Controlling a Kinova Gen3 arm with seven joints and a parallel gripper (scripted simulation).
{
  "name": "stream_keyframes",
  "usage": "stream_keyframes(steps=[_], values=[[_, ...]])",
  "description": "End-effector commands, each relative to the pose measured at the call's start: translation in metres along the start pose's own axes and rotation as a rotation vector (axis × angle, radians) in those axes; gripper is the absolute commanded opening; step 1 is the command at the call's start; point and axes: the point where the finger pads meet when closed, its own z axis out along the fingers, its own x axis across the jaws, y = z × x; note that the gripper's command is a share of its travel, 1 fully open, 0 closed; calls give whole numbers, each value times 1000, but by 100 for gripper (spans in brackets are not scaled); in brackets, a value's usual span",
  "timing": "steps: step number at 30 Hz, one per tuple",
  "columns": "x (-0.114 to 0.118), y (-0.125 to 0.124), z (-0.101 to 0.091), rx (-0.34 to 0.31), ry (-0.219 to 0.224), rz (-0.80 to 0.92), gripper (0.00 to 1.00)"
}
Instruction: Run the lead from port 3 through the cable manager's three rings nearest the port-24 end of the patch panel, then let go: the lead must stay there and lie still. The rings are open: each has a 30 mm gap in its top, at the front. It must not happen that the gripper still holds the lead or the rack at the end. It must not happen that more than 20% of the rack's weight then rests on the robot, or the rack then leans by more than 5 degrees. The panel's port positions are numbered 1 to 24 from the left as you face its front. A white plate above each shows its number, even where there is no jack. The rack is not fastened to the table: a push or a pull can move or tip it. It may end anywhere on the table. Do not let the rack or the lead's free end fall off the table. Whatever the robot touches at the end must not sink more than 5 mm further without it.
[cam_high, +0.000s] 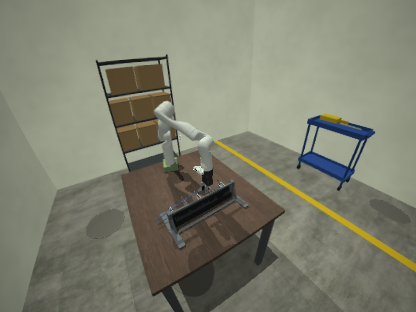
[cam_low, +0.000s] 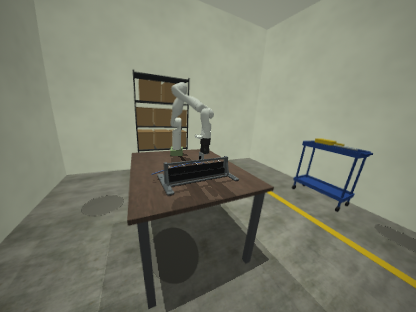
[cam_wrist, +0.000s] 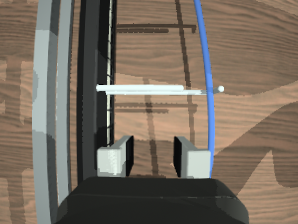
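Note:
The black patch-panel rack (cam_high: 206, 207) stands on the brown table, also in the exterior view (cam_low: 197, 171). In the wrist view its edge (cam_wrist: 93, 63) runs up the left side. The blue lead (cam_wrist: 206, 63) runs along the row of white cable-manager rings (cam_wrist: 149, 88), crossing them at their right ends. My gripper (cam_wrist: 153, 150) (cam_high: 205, 186) is open, just above the rings behind the rack's right half. Nothing is between the fingers; the lead passes just outside the right finger.
A shelf of cardboard boxes (cam_high: 137, 107) stands behind the table near the arm's green base (cam_high: 171, 166). A blue cart (cam_high: 334, 147) stands far off to the right, beyond a yellow floor line.

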Motion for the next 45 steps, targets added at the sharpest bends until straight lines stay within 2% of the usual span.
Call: stream_keyframes(steps=[1, 6, 20, 21, 45], values=[[-3, -1, -18, -2, -12, 1, 67], [-3, -1, -32, -2, -12, 1, 67], [-3, -1, -42, -2, -11, 1, 67], [-3, -1, -42, -2, -11, 1, 0], [-3, -1, -42, -2, -11, 1, 0]])
